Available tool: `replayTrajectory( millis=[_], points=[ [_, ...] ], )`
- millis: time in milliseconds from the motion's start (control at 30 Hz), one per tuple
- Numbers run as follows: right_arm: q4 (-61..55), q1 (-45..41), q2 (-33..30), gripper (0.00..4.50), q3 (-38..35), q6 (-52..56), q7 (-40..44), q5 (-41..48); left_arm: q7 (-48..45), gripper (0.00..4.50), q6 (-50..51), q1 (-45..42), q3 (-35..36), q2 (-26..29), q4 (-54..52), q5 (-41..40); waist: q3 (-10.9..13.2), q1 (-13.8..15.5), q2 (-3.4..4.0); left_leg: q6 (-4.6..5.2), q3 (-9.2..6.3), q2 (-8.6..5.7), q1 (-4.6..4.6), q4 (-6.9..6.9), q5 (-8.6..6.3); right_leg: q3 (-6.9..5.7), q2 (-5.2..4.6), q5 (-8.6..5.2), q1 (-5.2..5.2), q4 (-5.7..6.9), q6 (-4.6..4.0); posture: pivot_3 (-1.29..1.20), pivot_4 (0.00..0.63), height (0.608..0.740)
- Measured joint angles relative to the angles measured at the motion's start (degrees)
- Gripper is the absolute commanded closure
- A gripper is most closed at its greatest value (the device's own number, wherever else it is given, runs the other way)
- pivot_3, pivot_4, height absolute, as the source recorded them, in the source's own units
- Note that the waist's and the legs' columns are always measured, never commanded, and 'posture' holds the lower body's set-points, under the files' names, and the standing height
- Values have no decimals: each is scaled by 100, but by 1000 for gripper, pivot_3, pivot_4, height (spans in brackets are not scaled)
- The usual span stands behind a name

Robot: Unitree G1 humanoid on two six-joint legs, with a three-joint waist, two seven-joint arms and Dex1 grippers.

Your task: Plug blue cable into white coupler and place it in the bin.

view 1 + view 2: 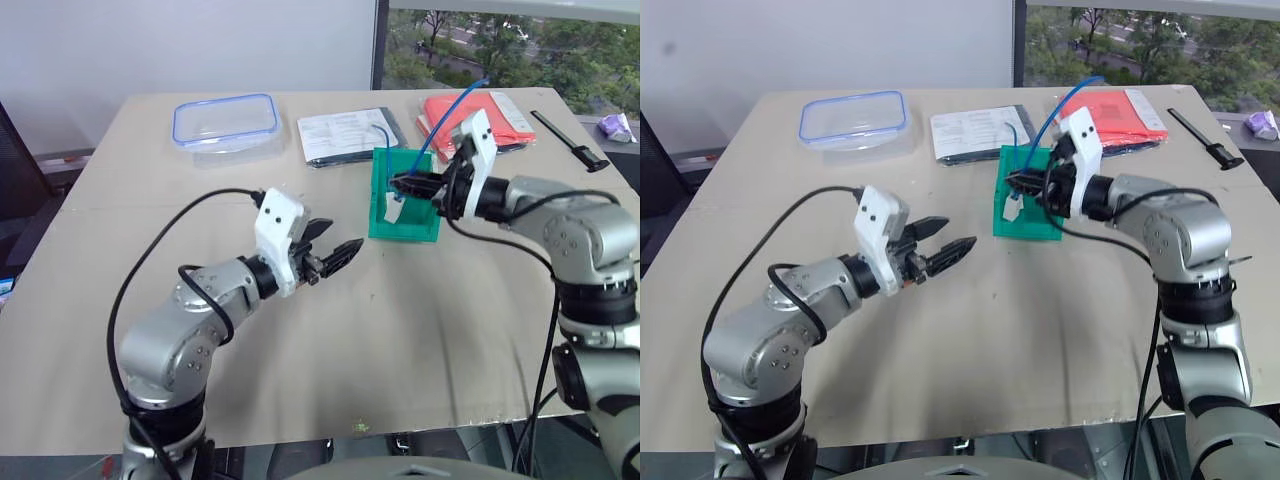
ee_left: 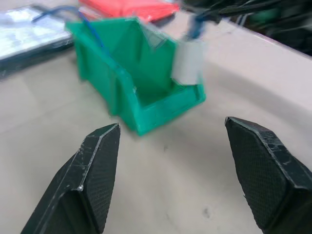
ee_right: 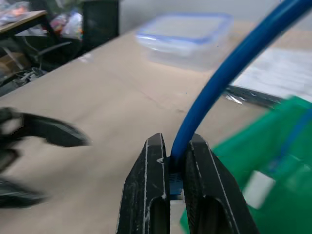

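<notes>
The left claw [image 1: 335, 252] hangs released above the tabletop [image 1: 420, 330], its fingers spread wide and holding nothing. Beyond it and toward the right claw stands the bin [image 1: 404, 208]. The right claw [image 1: 400, 184] is clenched on the blue cable [image 1: 445, 120], which arcs up behind it; the white coupler [image 1: 393, 208] dangles just beneath its tips, over the bin's opening.

The right hand [image 3: 176, 168] pinches the blue cable [image 3: 229, 70] between its two black fingers, above the green bin [image 3: 273, 146]; a clear lidded box [image 3: 183, 39] sits farther off on the table [image 3: 97, 97].
</notes>
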Motion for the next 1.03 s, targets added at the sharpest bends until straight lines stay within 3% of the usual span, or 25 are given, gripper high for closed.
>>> replayTrajectory(
  millis=[100, 233, 300, 333, 467, 567, 700, 733, 800, 933, 1033],
  points=[
    [1783, -795, 186, 3009, 192, -645, 118, -552, 239, 969, 450, -428, 151, -114, 18, -288, 1, -12, -1, -2, 7, 3, 6, -5, 1, 7, 5, 0, 0, 2, 2, 0, 150, 737],
    [3531, -1380, 343, 906, 253, -1571, 229, -1196, 369, 969, 659, -551, 114, -63, 85, -405, 5, -11, -3, -30, 6, 8, -2, -20, 15, 6, 3, -7, -10, 1, 14, 0, 150, 737],
    [3855, -1471, 346, 196, 251, -1810, 248, -1355, 417, 969, 661, -579, 88, 23, 105, -401, 11, -2, -1, -32, 2, 14, -4, -24, 15, 4, -1, -7, -12, 2, 15, 0, 150, 737],
    [3945, -1484, 328, 58, 247, -1927, 274, -1452, 474, 969, 660, -586, 85, 53, 115, -390, 11, 0, -1, -32, 2, 15, -4, -24, 16, 4, -4, -8, -12, 2, 15, 0, 150, 737],
    [3506, -1288, 7, 58, 193, -1984, 414, -1534, 603, 969, 606, -555, 33, 77, 125, -337, 16, 20, 1, -33, 5, 9, -6, -21, 16, 4, -18, -7, -10, 1, 15, 0, 150, 737],
    [1488, 30, -562, 58, -390, -1907, 786, -1063, 715, 969, 220, -69, 116, 367, 21, -107, 15, 73, 1, -36, -7, 8, -9, -20, 13, 3, -21, -8, 2, -15, 16, 0, 150, 737],
    [-551, 1829, -596, 58, -1292, -1781, 1078, -78, 543, 969, -617, 1099, 161, 887, -239, 289, 14, 45, 2, -41, -3, 16, 0, -33, 10, 10, -22, -8, 1, -12, 17, 0, 150, 737],
    [-1132, 2545, -582, 0, -1578, -1903, 1194, 172, 385, 456, -952, 1754, 212, 974, -418, 355, 12, 38, 5, -52, -5, 21, 10, -33, 2, 13, -24, -13, 8, -13, 22, 0, 150, 737],
    [-1588, 3529, -588, 0, -1796, -2099, 1346, 304, 95, 63, -1536, 2645, 192, 955, -439, 440, 15, 40, 6, -33, -8, 21, 6, -27, -9, 11, -35, -13, 1, -4, 20, 0, 150, 737],
    [-1733, 4952, -659, 0, -1819, -2641, 1745, 170, -288, 63, -2830, 3923, 136, 924, -460, 851, 14, 44, 10, -27, -4, 16, 28, -11, -11, 12, -62, -30, 22, 0, -12, 0, 150, 737],
    [-1467, 5426, -676, 0, -1735, -3266, 1998, -157, -534, 63, -3596, 4412, 21, 865, -162, 1111, 18, 30, 18, -26, 19, 12, 38, 0, -10, 13, -70, -19, 23, 0, -27, 0, 150, 737]
  ],
)
